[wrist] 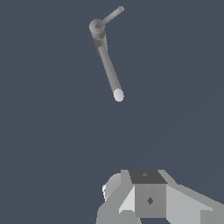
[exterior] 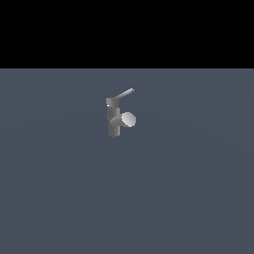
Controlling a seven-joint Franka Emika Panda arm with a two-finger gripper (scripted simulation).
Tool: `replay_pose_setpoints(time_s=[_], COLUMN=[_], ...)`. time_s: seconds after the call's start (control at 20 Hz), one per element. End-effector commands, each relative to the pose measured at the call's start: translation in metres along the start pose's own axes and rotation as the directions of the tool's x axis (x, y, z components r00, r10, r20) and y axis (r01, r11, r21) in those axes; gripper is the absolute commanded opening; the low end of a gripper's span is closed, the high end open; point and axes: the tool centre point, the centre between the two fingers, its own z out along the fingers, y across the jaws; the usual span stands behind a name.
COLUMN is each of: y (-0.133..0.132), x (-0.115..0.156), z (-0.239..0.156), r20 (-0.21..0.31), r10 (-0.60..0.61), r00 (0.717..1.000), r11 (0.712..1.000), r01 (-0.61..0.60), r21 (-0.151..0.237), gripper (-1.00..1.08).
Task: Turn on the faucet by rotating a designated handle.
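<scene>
Wrist view crops the fingers (wrist: 151, 199), seemingly apart from faucet (wrist: 99, 33).

No text, label, brand, number or sign is showing anywhere in either view. The faucet (exterior: 115, 119) is presenting only plain grey metal, with nothing printed on its body or on the pale round face of its spout, and the handle (exterior: 124, 93) is carrying no lettering. The flat blue-grey floor (exterior: 188, 198) is bearing no markings. In the wrist view, one small dark diamond shape is sitting on a grey block of the arm's own body (wrist: 150, 200); it is a plain mark, not a readable character.
</scene>
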Motion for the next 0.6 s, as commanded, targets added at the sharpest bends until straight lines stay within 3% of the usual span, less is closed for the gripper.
replay_pose_setpoints(time_s=[0.0, 0.55], y=[0.0, -0.002], x=[0.01, 0.087], z=[0.0, 0.007], r20=[0.0, -0.007], r10=[0.028, 0.23], r00=[1.0, 0.973], r11=[1.0, 0.973], r01=[-0.028, -0.23], r21=[-0.004, -0.031], gripper=[-1.0, -1.0])
